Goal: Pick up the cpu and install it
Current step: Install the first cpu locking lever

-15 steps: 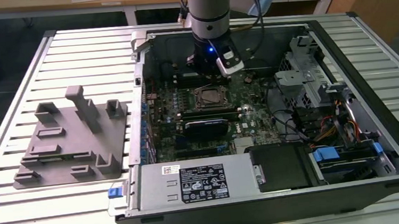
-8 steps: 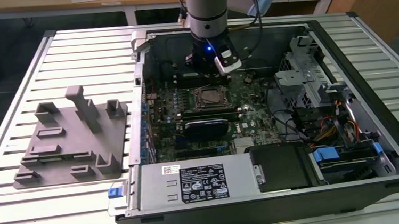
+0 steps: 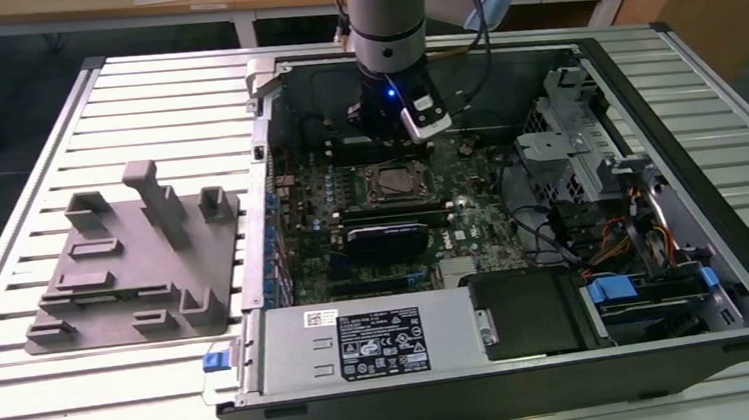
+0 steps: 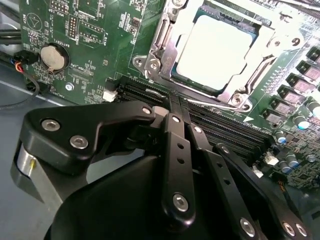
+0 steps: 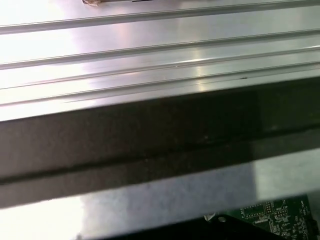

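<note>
Black gripper (image 4: 170, 107) (shut on nothing) hangs near the cpu (image 4: 215, 50), seated in its socket (image 4: 159, 46).

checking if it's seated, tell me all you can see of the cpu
The cpu is a flat square chip with a pale silvery-white metal top and a thin darker rim. In the second wrist view it lies level inside the socket on the green motherboard, with the socket's silver metal frame bordering its edges. Its top is bare. Whether the frame is latched cannot be told.
</note>
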Controlling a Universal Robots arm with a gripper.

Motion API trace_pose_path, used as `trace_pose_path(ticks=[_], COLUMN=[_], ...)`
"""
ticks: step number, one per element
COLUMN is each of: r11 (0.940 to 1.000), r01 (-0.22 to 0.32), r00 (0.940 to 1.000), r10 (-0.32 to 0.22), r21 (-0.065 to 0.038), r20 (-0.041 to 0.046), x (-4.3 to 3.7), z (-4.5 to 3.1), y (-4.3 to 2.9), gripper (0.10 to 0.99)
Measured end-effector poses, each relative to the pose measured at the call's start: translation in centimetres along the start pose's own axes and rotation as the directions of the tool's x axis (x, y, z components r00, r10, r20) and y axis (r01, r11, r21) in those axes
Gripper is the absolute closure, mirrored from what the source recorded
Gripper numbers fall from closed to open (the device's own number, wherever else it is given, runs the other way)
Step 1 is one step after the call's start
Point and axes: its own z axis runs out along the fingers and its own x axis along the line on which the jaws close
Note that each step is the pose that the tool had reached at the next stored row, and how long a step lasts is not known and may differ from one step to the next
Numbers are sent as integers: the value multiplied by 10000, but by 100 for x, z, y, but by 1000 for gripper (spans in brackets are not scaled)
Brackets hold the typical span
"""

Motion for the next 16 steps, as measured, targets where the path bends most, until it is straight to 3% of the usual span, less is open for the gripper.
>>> trace_pose_path(ticks=[6,12,16], r11=[10000,9967,9964], r01=[-87,-812,-844], r00=[10000,9966,9963], r10=[87,811,842], r21=[7,71,73], r20=[24,140,146], x=[42,44,44], z=[19,35,36], y=[-8,-9,-9], gripper=[980,980,980])
